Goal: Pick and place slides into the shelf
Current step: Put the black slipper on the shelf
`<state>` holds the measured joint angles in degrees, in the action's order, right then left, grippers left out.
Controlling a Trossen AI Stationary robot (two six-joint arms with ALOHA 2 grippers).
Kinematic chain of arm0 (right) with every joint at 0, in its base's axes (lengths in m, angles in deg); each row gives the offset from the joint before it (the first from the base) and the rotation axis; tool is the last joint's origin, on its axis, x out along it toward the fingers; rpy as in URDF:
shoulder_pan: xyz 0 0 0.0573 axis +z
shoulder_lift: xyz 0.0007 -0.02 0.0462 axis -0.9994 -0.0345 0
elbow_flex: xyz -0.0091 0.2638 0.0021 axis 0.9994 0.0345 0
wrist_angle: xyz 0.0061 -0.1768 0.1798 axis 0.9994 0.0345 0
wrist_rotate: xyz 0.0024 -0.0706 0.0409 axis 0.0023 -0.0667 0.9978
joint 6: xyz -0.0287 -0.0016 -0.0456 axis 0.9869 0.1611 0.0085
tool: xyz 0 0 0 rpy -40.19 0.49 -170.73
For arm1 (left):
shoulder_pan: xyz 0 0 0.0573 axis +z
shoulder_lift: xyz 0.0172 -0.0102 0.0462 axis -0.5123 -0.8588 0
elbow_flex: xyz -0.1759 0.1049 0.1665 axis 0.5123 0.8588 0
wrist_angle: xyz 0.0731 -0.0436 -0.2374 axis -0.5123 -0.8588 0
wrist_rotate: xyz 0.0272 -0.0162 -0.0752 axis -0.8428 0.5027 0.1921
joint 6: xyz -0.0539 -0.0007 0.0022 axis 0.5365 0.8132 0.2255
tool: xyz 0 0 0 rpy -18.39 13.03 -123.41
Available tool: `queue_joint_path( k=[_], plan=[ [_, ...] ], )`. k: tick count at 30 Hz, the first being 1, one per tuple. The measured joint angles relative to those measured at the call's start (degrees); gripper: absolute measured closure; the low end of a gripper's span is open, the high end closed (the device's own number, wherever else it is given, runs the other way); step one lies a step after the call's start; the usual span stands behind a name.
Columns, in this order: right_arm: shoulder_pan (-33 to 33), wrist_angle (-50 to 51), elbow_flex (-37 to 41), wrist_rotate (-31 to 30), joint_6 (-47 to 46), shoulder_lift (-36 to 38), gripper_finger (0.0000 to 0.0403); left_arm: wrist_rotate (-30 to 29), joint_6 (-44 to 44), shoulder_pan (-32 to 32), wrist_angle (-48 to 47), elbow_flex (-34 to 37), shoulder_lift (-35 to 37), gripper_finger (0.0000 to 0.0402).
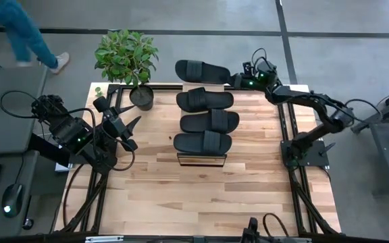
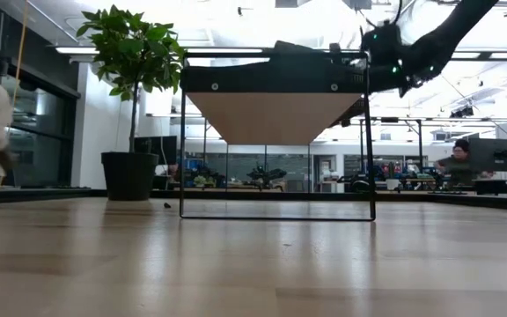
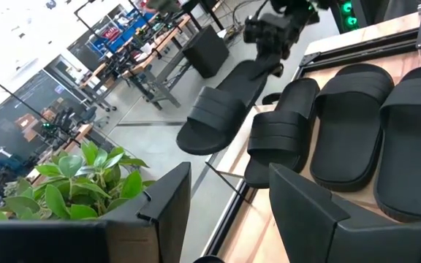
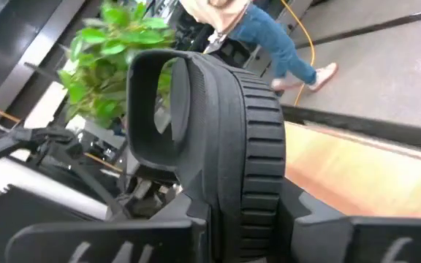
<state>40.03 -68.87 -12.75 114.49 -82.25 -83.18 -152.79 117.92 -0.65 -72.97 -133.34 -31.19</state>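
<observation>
Up at the far edge of the light-wood plank desk (image 1: 248, 175), the right pincer (image 1: 238, 80) is clamped on the end of a black ribbed-strap slide sandal (image 1: 201, 70), holding it in the air just past the far end of the shelf. From the right wrist view that sandal (image 4: 218, 139) fills the picture, its wide ribbed strap and matte sole standing between the dark fingers (image 4: 86, 241). Across the desk, the left wrist view catches it hanging sole-flat beyond the desk edge, apart from the others (image 3: 221, 109).

The long narrow light-wood shelf with its dark frame (image 1: 202, 159) runs down the middle of the desk, and three matching black slides lie on top of it in a row: the far one (image 1: 204, 99), the middle one (image 1: 210, 121) and the near one (image 1: 202, 142), side by side and touching or nearly so. At table height the shelf (image 2: 275, 114) shows as a thin dark frame with its plank top raised well off the desk, the right arm reaching in at its upper right.

The left pincer (image 1: 128, 131) waits over the desk's left side, its two dark fingers (image 3: 320, 212) parted with nothing between them, near a leafy green plant in a dark round pot (image 1: 140, 96). A person in blue jeans and a white shoe (image 1: 29, 37) stands on the floor beyond the desk's far left corner.
</observation>
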Motion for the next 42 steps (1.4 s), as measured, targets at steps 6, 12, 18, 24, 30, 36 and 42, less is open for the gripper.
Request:
queue_joint_path(
  k=[6,12,18,24,30,36,42],
  plan=[
    [-2.62,-5.24,0.00,2.93,-3.24,-6.34,0.0354,1.20,0.00,0.00,0.00,0.00,0.00,0.0234],
    [-3.51,-5.56,0.00,4.71,-3.29,-10.13,0.0354,1.29,0.00,0.00,0.00,0.00,0.00,0.0234],
    [-3.51,-5.48,0.00,7.23,-3.27,-10.84,0.0354,1.31,0.00,0.00,0.02,0.00,0.00,0.0234],
    [-3.53,-2.77,-0.02,7.85,-3.29,-10.84,0.0354,1.31,0.02,0.00,0.00,0.00,0.00,0.0234],
    [-3.51,-0.85,-0.11,7.33,-1.73,-10.80,0.0354,1.48,0.44,0.00,0.00,0.00,0.00,0.0234],
    [-3.60,-0.63,-0.11,7.24,-1.87,-10.80,0.0354,1.66,0.50,0.00,0.00,0.00,0.00,0.0234],
    [-3.84,-1.38,-0.06,10.06,-4.82,-10.80,0.0354,1.76,1.13,0.00,0.03,0.35,0.00,0.0234]
  ],
)
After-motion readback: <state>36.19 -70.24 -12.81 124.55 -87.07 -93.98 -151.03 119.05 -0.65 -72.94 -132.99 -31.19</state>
